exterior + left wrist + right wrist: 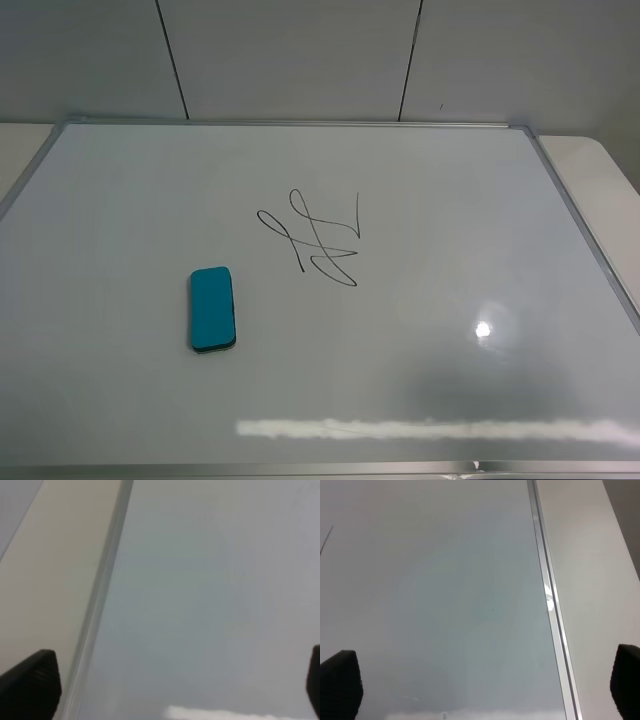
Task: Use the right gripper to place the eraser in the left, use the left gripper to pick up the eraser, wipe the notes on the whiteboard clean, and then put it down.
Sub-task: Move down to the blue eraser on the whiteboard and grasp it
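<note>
1. Well left of the notes (318, 243), over the edge of the whiteboard (480, 190), my left gripper (172, 685) hangs pitched downward, jaws spread wide and empty.
2. Just left of the notes, slightly nearer the camera, the eraser (212, 309) lies flat on the board, untouched.
3. Well right of the notes, my right gripper (482, 682) hovers pitched downward, jaws wide and empty. I judge it should cross over, straddle the eraser's short width, then close squarely.

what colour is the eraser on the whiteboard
The eraser is teal-blue with a darker underside edge, best seen in the exterior high view.
</note>
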`<act>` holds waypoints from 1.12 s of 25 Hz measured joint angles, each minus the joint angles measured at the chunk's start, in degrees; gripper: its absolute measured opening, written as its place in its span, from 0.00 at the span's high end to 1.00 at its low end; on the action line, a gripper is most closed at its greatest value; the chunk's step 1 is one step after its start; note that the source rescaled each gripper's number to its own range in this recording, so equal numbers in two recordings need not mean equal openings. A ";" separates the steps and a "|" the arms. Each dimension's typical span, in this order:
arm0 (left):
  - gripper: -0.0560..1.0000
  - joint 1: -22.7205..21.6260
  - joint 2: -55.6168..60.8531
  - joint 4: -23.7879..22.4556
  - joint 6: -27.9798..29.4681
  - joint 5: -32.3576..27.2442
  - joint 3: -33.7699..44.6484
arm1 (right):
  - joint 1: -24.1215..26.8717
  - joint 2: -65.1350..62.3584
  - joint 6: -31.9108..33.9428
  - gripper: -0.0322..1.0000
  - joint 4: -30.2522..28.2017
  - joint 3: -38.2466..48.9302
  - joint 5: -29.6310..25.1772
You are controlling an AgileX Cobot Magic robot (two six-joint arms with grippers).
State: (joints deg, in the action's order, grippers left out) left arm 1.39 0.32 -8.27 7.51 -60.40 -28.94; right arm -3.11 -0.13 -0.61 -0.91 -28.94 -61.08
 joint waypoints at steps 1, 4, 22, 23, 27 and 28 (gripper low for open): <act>0.00 0.00 0.00 0.00 0.00 0.00 0.00 | 0.00 0.00 0.00 0.00 0.00 0.00 0.00; 0.00 0.00 0.00 0.00 0.00 0.00 0.00 | 0.00 0.00 0.00 0.00 0.00 0.00 0.00; 0.00 0.00 0.00 0.00 0.00 0.00 0.00 | 0.00 0.00 0.00 0.00 0.00 0.00 0.00; 0.00 0.00 0.00 0.00 0.00 0.00 0.00 | 0.00 0.00 0.00 0.00 0.00 0.00 0.00; 0.00 0.00 0.00 0.00 0.00 0.00 0.00 | 0.00 0.00 0.00 0.00 0.00 0.00 0.00; 0.00 0.00 0.00 0.00 0.00 0.00 0.00 | 0.00 0.00 0.00 0.00 0.00 0.00 0.00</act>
State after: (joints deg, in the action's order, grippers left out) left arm 1.39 0.32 -8.27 7.51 -60.40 -28.94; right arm -3.11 -0.13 -0.61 -0.91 -28.94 -61.08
